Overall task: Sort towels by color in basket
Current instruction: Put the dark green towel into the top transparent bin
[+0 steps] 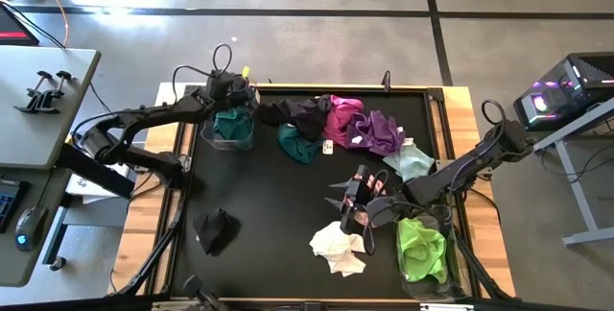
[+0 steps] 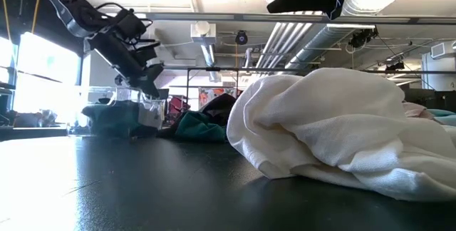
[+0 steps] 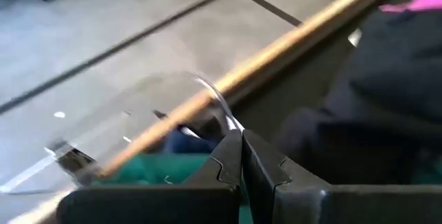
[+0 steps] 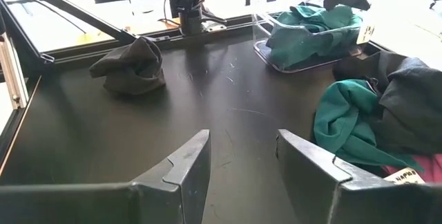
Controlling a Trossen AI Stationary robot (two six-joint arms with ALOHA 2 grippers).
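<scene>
A clear basket (image 1: 233,127) at the table's far left holds teal towels (image 4: 311,27). My left gripper (image 3: 242,156) hangs just above it, shut, with nothing between its fingers. Loose towels lie along the far edge: teal (image 1: 299,144), black (image 1: 297,114), magenta (image 1: 343,119), purple (image 1: 381,133) and mint (image 1: 411,162). A black towel (image 1: 215,229) lies near left and a white one (image 1: 338,247) near the front. Lime green towels (image 1: 422,251) fill a second basket at the near right. My right gripper (image 4: 242,156) hovers open over the table's middle, empty.
A raised wooden frame (image 1: 317,88) borders the black table top. Bare table (image 4: 228,106) lies between my right gripper, the black towel (image 4: 131,65) and the teal pile (image 4: 345,131). A pink cloth (image 1: 372,188) lies under the right arm.
</scene>
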